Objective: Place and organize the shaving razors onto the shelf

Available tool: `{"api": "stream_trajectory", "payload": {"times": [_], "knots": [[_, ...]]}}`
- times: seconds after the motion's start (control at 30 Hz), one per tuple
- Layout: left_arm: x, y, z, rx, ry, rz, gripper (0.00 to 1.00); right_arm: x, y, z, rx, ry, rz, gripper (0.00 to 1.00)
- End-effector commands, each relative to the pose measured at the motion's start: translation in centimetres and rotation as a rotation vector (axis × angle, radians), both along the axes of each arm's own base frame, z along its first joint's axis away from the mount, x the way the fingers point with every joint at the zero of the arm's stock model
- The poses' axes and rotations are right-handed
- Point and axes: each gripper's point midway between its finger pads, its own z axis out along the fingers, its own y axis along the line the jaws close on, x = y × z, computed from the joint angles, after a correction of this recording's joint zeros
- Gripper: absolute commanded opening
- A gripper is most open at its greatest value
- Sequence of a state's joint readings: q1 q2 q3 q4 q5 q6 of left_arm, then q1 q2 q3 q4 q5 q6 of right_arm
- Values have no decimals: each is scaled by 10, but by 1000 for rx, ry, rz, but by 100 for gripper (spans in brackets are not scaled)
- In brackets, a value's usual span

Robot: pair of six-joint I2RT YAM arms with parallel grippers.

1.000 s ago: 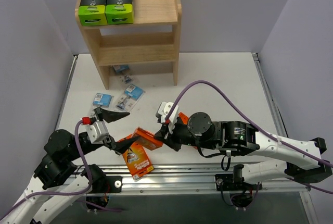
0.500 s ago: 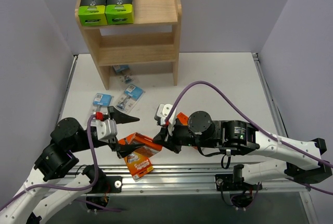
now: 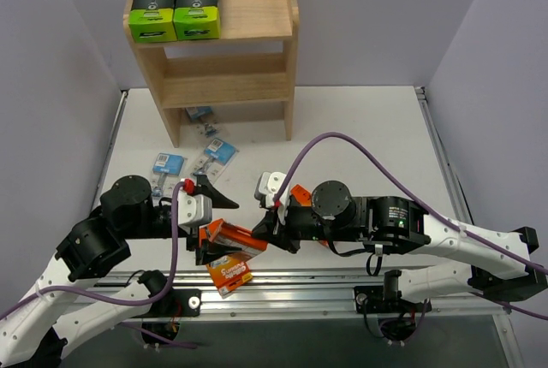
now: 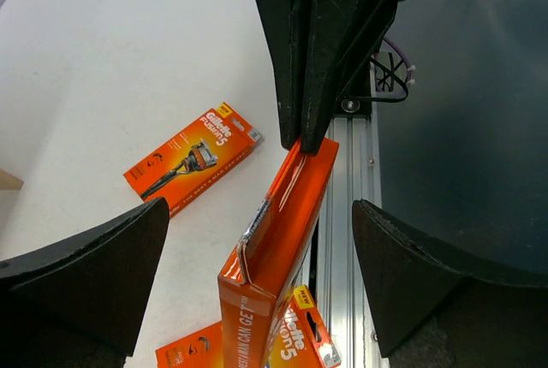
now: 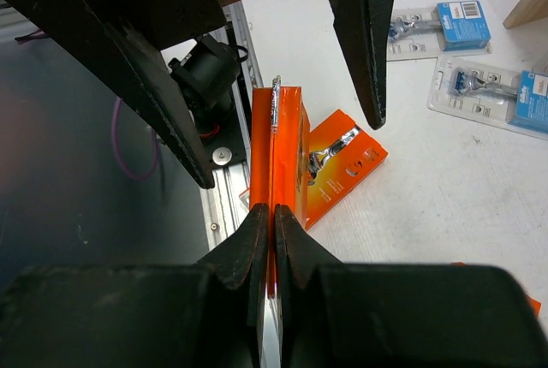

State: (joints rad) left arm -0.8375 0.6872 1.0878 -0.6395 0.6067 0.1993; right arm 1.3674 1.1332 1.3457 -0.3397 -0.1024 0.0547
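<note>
Orange box point(image 4: 287, 231), left hand point(image 4: 261, 207) moved in astride

Bright, even light from overhead fills all three views. The white bench point(image 3: 360, 120) carries only soft, pale shadows, deepest beneath the shelf point(image 3: 257, 13). The overhead view is sharp edge to edge. In both wrist views the closest black jaws look dark and slightly blurred.
</note>
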Motion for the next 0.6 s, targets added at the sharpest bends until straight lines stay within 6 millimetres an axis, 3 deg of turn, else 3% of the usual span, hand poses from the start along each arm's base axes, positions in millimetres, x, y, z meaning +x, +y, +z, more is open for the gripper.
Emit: {"api": "stream_trajectory", "payload": {"times": [0.0, 0.07, 0.27, 0.57], "knots": [[-5, 7, 1, 49, -5, -5, 98, -1, 0, 29, 76, -21, 20, 0], [-4, 8, -3, 74, 2, 8, 100, -3, -1, 28, 75, -18, 26, 0], [-1, 5, -14, 148, 18, 20, 84, -5, 1, 24, 75, -7, 36, 0], [8, -2, -24, 222, 33, 44, 74, -6, 4, 15, 71, 5, 44, 0]]}}
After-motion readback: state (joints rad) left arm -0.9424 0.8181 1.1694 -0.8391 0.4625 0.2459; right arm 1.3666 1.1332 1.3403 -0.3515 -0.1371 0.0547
